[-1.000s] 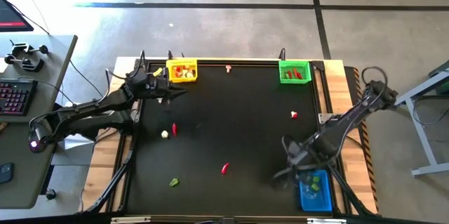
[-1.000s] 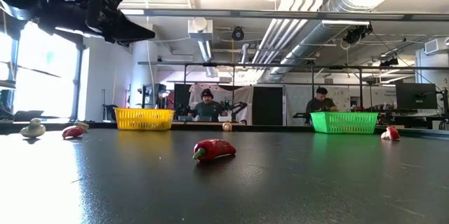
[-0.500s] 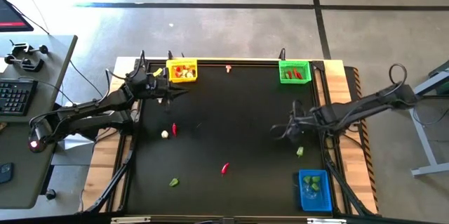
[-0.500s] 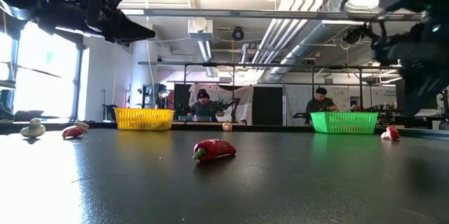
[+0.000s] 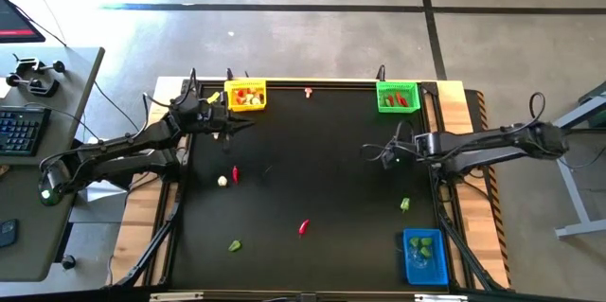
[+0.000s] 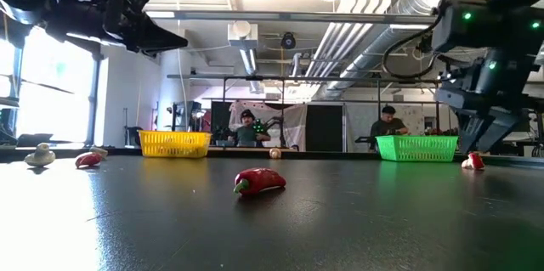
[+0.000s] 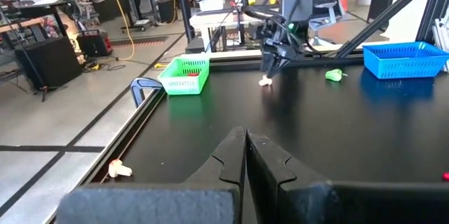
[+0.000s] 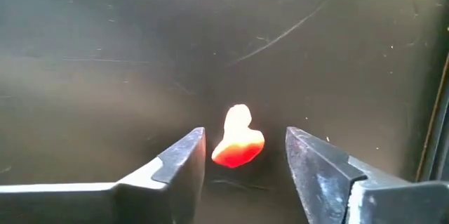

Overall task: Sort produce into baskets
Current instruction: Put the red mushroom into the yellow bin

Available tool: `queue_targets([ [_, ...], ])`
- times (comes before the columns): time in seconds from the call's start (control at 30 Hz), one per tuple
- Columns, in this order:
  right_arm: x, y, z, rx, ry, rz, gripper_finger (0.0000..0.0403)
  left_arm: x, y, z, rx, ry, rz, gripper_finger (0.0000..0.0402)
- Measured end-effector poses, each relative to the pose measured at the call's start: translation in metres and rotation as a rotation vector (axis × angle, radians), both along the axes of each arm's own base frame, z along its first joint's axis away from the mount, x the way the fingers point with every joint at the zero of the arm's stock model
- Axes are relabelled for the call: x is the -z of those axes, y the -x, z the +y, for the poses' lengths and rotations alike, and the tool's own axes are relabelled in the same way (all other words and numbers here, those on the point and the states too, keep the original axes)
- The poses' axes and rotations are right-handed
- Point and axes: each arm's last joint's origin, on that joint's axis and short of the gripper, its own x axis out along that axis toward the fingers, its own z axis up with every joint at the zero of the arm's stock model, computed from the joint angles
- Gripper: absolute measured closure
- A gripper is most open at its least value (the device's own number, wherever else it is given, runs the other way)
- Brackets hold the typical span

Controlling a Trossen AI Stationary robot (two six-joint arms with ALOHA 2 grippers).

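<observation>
My right gripper [image 8: 245, 137] stands open over the right half of the table, fingers pointing down. A small red-and-white piece of produce [image 8: 238, 141] lies on the table between its fingers, with a gap on either side. The low view shows the same piece [image 6: 473, 161] under that gripper [image 6: 478, 145]. My left gripper [image 7: 245, 151] is shut and holds nothing; it hangs above the far left of the table beside the yellow basket [image 5: 245, 95]. The green basket [image 5: 398, 97] stands at the far right and the blue basket [image 5: 425, 256] at the near right.
Loose produce lies on the black table: a red chilli [image 5: 303, 227], a green chunk [image 5: 234, 244], a white bulb [image 5: 222, 181] beside a red piece [image 5: 235, 173], a green piece [image 5: 404, 204] near the right edge, and a small piece [image 5: 309, 92] at the far edge.
My right gripper has swung from beside the blue basket toward the table's far edge and come down over the red-and-white piece. A green piece now shows on the table near the right edge, where the arm was before.
</observation>
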Motion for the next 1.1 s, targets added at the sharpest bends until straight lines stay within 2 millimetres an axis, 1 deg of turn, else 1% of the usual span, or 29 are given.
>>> queue_targets([
  [0.13,0.006,-0.004,-0.004,0.03,-0.023,0.028,0.0239,0.002,0.0,0.0,-0.002,0.02,0.015,0.0401],
  [0.23,0.012,-0.01,-0.006,0.041,-0.034,0.028,0.027,0.009,0.002,0.0,-0.05,0.063,0.017,0.0401],
  [0.33,0.016,-0.016,-0.007,0.036,-0.039,0.016,0.0309,0.017,0.004,0.0,-0.077,0.063,-0.007,0.0401],
  [0.4,0.017,-0.021,-0.008,0.017,-0.032,-0.014,0.0341,0.021,0.006,-0.001,-0.093,0.067,-0.017,0.0401],
  [0.47,0.015,-0.029,-0.008,-0.014,-0.023,-0.082,0.0373,0.023,0.007,-0.002,-0.099,0.069,-0.038,0.0401],
  [0.53,0.011,-0.039,-0.007,-0.069,0.001,-0.18,0.0391,0.025,0.009,-0.003,-0.1,0.073,-0.051,0.0401],
  [0.63,0.003,-0.06,-0.007,-0.175,0.094,-0.348,0.0388,0.025,0.012,-0.005,-0.1,0.072,-0.076,0.0401],
  [0.73,-0.004,-0.085,-0.01,-0.298,0.259,-0.482,0.0384,0.023,0.015,-0.007,-0.099,0.06,-0.1,0.0401],
  [0.87,-0.003,-0.115,-0.019,-0.382,0.439,-0.631,0.0393,0.019,0.018,-0.009,-0.101,0.063,-0.135,0.0401],
  [0.97,-0.002,-0.142,-0.024,-0.453,0.524,-0.643,0.0397,0.015,0.02,-0.011,-0.1,0.053,-0.166,0.0401],
  [1.1,-0.005,-0.188,-0.032,-0.535,0.61,-0.594,0.0398,0.008,0.024,-0.012,-0.136,0.031,-0.217,0.0401],
])
